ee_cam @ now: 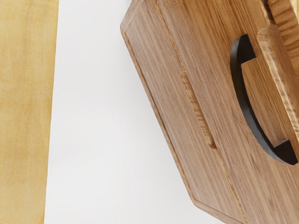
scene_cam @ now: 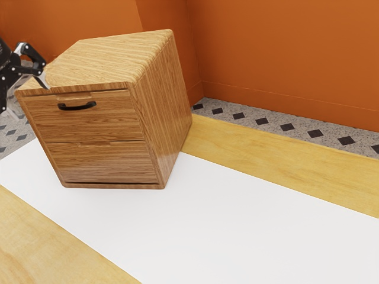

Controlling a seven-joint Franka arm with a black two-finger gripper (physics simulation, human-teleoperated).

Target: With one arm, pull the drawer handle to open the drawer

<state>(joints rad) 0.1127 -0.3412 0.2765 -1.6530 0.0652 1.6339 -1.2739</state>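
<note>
A wooden cabinet stands on a white mat, its front turned toward the exterior view's lower left. Its upper drawer carries a curved black handle and sits flush with the cabinet front. A plain lower drawer lies beneath it. My black gripper hovers at the exterior view's left edge, above and to the left of the cabinet's top front corner, apart from the handle, with its fingers spread and nothing between them. Seen from the wrist, the handle and the drawer front lie on the right.
The white mat spreads in front of and beside the cabinet, bordered by wooden floor strips. Orange walls rise behind, with a speckled tiled strip at their foot.
</note>
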